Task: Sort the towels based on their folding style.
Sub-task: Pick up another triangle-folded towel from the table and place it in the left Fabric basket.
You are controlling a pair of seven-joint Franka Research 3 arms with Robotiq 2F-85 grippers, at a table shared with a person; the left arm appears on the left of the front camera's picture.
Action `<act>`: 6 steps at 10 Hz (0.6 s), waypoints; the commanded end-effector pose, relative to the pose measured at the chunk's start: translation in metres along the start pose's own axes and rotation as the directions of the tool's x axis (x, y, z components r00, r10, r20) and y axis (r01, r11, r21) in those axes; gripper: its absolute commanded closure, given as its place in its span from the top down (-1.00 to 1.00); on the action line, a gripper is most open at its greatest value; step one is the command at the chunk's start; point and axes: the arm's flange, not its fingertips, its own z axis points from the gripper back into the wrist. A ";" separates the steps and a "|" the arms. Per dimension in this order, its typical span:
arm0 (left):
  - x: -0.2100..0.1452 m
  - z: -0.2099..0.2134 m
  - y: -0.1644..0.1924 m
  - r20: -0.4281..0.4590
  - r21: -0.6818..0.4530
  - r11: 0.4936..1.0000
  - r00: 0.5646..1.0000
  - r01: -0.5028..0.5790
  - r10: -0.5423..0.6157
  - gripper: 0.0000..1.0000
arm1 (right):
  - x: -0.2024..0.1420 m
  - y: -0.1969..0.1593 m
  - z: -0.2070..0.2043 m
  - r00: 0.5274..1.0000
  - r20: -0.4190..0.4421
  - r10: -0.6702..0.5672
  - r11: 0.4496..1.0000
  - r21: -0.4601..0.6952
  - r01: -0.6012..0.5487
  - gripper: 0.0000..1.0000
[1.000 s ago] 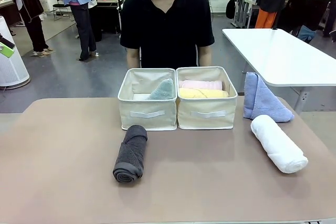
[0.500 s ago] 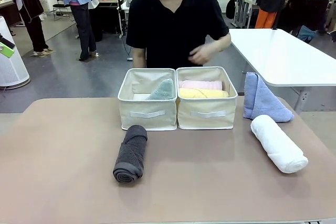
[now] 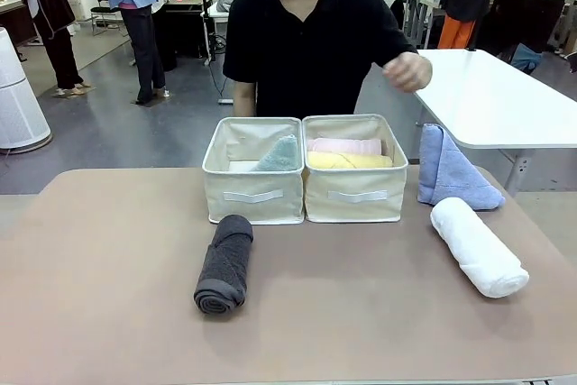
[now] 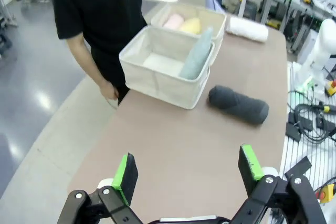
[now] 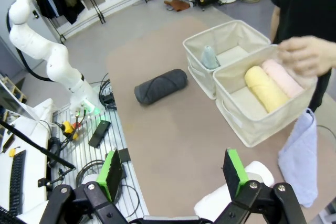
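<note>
A dark grey rolled towel [image 3: 224,264] lies on the table in front of the left cream bin [image 3: 253,191]. A light teal folded towel [image 3: 279,155] leans inside that bin. The right bin [image 3: 355,194] holds a yellow roll [image 3: 348,160] and a pink roll [image 3: 344,145]. A white rolled towel [image 3: 478,246] lies at the right, with a periwinkle blue folded towel [image 3: 449,173] behind it. The person's hand [image 3: 407,70] is raised above the right bin. My left gripper [image 4: 188,170] is open over the table's end, far from the grey roll [image 4: 239,105]. My right gripper [image 5: 172,173] is open, held high, well away from the white roll [image 5: 231,196].
A person in black stands behind the bins [image 3: 311,38]. A white table [image 3: 487,92] stands at the far right. The left arm [image 5: 47,51] and cables [image 5: 100,129] show beside the table in the right wrist view. Bare tabletop [image 3: 108,259] lies left of the grey roll.
The person's hand has risen from chest height and moved out to the right, above the right bin. Towels and bins have not moved.
</note>
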 end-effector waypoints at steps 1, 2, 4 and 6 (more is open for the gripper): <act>-0.024 0.033 0.027 0.146 -0.085 0.994 0.988 0.071 -0.058 1.00 | -0.001 0.001 -0.001 1.000 0.010 0.007 1.000 0.010 -0.007 1.00; -0.037 0.051 0.029 0.188 -0.049 0.992 0.977 0.115 -0.104 1.00 | -0.001 0.001 -0.001 1.000 0.010 0.007 1.000 0.010 -0.007 1.00; -0.051 0.073 0.034 0.196 0.002 0.992 0.973 0.126 -0.124 1.00 | -0.001 0.001 -0.001 1.000 0.010 0.007 1.000 0.010 -0.007 1.00; -0.054 0.066 0.022 0.190 -0.003 0.994 0.976 0.107 -0.104 1.00 | 0.000 0.000 0.000 1.000 0.000 0.000 1.000 0.000 0.000 1.00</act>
